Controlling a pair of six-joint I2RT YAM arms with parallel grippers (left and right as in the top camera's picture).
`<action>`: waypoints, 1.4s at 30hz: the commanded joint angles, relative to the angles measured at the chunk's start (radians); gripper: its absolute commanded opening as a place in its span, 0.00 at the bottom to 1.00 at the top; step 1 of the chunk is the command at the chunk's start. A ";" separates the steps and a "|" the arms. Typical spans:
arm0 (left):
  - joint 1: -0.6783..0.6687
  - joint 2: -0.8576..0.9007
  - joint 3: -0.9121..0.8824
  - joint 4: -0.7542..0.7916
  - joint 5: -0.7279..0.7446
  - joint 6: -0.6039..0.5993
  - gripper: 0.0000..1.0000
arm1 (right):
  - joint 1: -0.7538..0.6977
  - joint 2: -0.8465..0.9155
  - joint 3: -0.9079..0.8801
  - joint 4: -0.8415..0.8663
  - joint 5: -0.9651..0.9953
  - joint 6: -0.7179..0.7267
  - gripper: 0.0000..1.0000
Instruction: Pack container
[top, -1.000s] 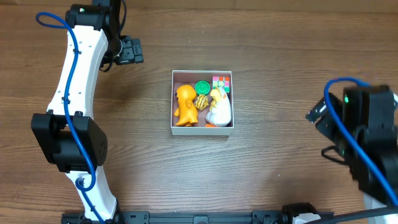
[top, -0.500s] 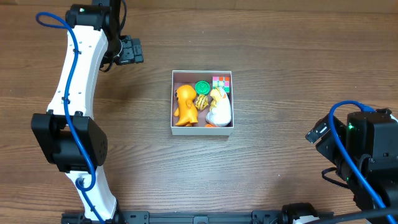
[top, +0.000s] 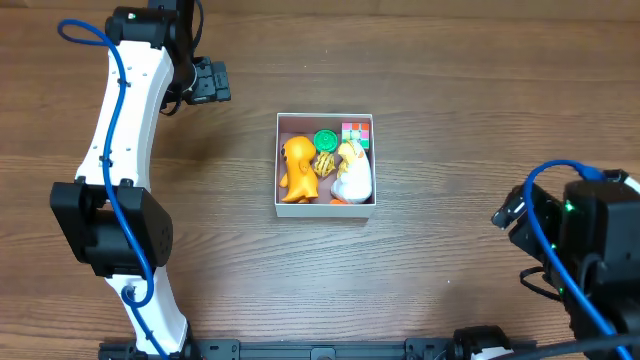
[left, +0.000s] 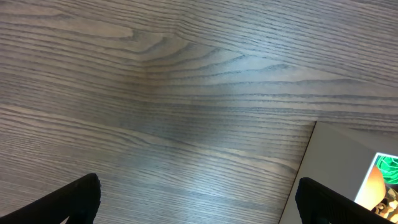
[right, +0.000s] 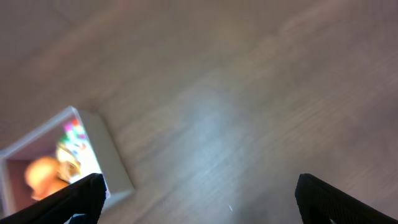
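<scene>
Left gripper (left: 199, 198) and right gripper (right: 199, 194) gape wide, empty; toys (top: 297, 165) crowd the container (top: 324, 210).

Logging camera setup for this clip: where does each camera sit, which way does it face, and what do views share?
Overhead: above the table, looking straight down; container central, left arm and right arm show.
Left wrist: on the left gripper, looking down at the table; its open fingertips frame the bottom corners.
Right wrist: on the right gripper, angled down, blurred; open fingertips likewise.
Shared: all three show the container.
</scene>
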 joint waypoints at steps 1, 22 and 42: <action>0.000 -0.010 0.011 0.000 -0.001 -0.021 1.00 | -0.002 -0.129 -0.014 0.090 0.010 -0.096 1.00; 0.000 -0.010 0.011 0.000 -0.001 -0.021 1.00 | -0.062 -0.328 -0.156 0.472 -0.126 -0.340 1.00; 0.000 -0.010 0.011 0.000 -0.001 -0.021 1.00 | -0.072 -0.723 -0.938 1.110 -0.306 -0.363 1.00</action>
